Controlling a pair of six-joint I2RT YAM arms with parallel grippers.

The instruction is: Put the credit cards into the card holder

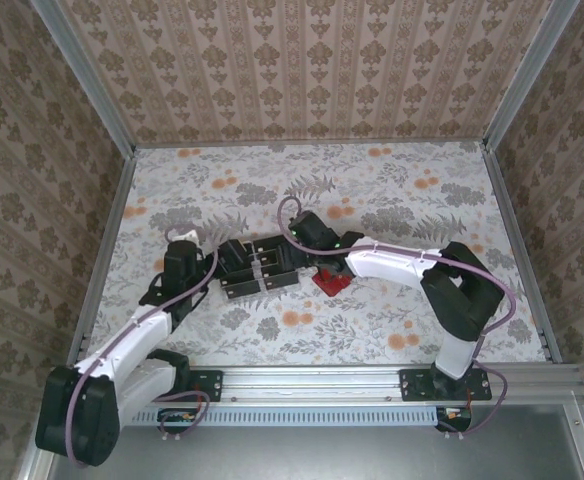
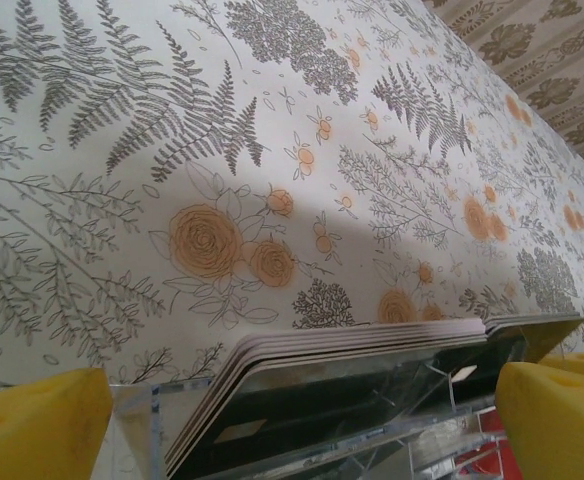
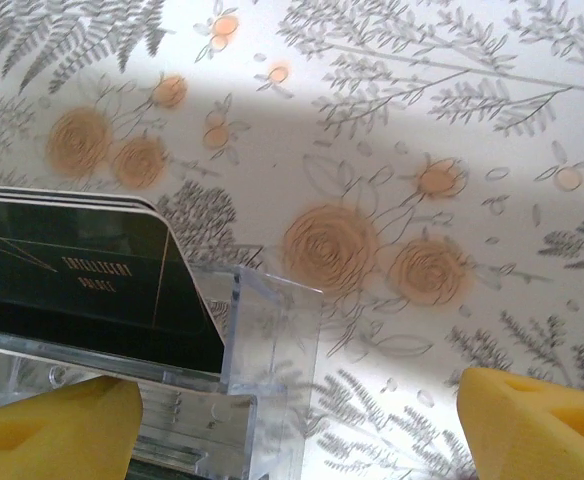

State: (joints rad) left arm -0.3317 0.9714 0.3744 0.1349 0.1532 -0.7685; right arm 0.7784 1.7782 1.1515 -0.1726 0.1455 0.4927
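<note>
The credit cards stand as a black stack in the card holder, a clear plastic tray at mid-table. Something small and red lies just right of the tray. My left gripper is at the tray's left end and my right gripper at its right end. In the left wrist view the left gripper is open, its yellow fingertips either side of the card stack. In the right wrist view the right gripper is open around the tray's corner, with the cards to the left.
The floral tablecloth covers the table, bounded by metal rails and patterned walls. A sliver of red shows behind the tray in the left wrist view.
</note>
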